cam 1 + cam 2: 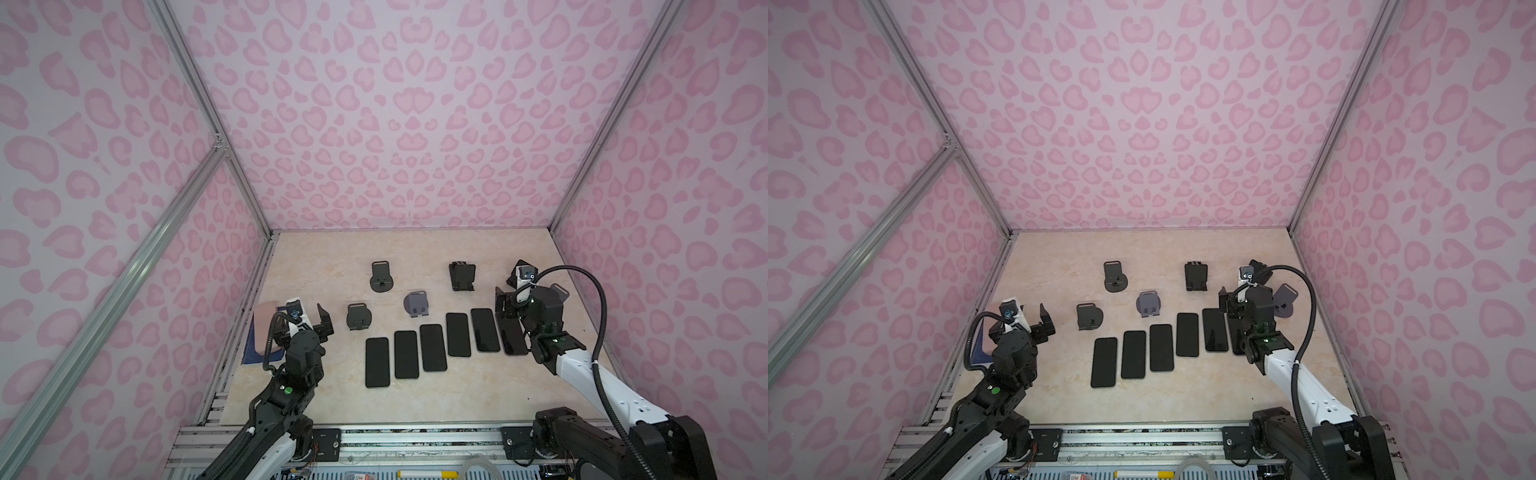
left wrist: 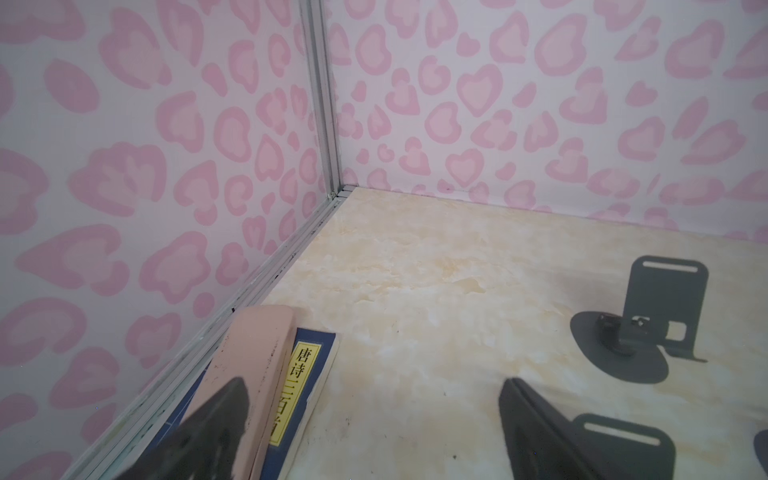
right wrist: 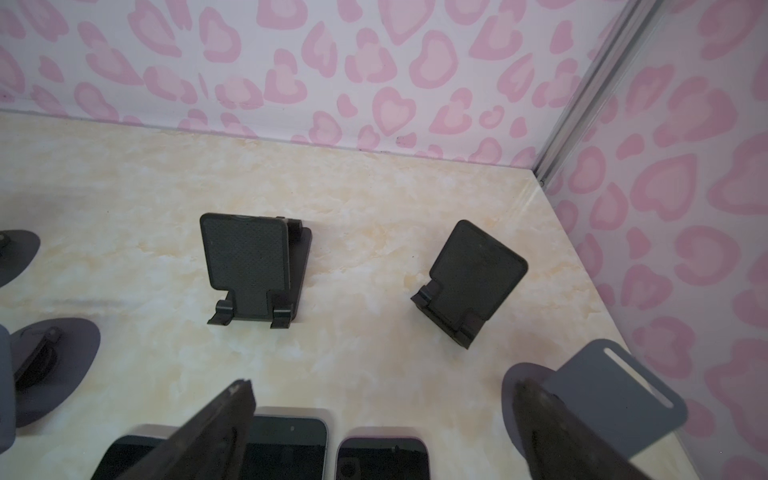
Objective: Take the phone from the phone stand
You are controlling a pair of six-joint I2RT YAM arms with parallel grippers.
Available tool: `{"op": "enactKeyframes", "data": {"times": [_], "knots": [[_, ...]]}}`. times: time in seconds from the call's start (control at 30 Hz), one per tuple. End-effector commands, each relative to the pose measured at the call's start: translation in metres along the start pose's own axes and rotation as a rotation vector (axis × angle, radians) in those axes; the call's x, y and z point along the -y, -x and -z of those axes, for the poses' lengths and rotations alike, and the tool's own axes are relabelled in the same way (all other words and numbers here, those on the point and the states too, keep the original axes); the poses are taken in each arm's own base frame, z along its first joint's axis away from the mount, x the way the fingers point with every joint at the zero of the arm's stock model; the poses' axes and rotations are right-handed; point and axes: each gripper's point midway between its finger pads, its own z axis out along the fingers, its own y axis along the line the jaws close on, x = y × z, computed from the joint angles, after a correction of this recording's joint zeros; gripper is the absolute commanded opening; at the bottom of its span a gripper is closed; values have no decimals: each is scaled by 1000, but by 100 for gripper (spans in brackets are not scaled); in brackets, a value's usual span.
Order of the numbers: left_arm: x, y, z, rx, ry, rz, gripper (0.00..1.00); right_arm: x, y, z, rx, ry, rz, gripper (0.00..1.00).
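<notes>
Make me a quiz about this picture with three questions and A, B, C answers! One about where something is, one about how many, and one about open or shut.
1. Where is the blue book?
A. by the left wall
B. in the middle
C. by the right wall

2. How many phones lie flat on the table?
A. three
B. six
C. nine

3. How is the right end effector?
A. shut on a phone
B. shut on a stand
C. open, holding nothing

Answers:
1 A: in both top views the book lies at the table's left edge, against that wall.
2 B: six dark phones lie in a row, the last partly behind the right arm.
3 C: in the right wrist view its jaws stand wide apart with nothing between them.
</notes>
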Motion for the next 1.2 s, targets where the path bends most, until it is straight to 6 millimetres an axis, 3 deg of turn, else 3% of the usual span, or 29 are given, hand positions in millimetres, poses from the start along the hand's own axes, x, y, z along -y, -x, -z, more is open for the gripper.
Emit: {"op": "enactKeyframes", "data": {"times": [0.0,0.13,0.33,0.43,0.53,0.6,0.73,0.97,1.17], "knots": [[-4,37,-13,151,46,42,97,2,10,-5,61,8,22,99],[-6,18,-46,101,127,19,97,12,3,-11,87,-25,51,99],[-5,1,-74,101,114,13,97,16,-27,-30,48,19,43,99],[-10,-20,-84,62,91,48,98,23,-30,-36,83,-3,-26,100],[11,-21,-96,21,-35,2,97,26,-30,-40,163,-17,-84,100],[20,-23,-104,-13,-83,-13,97,31,-42,-43,163,-54,-93,100],[21,-31,-124,-116,-132,10,97,45,-49,-34,212,-138,-129,100],[19,-33,-127,-135,-136,21,97,67,-55,-44,141,-266,-189,100],[19,-33,-126,-131,-133,17,97,66,-53,-46,147,-270,-172,100]]}}
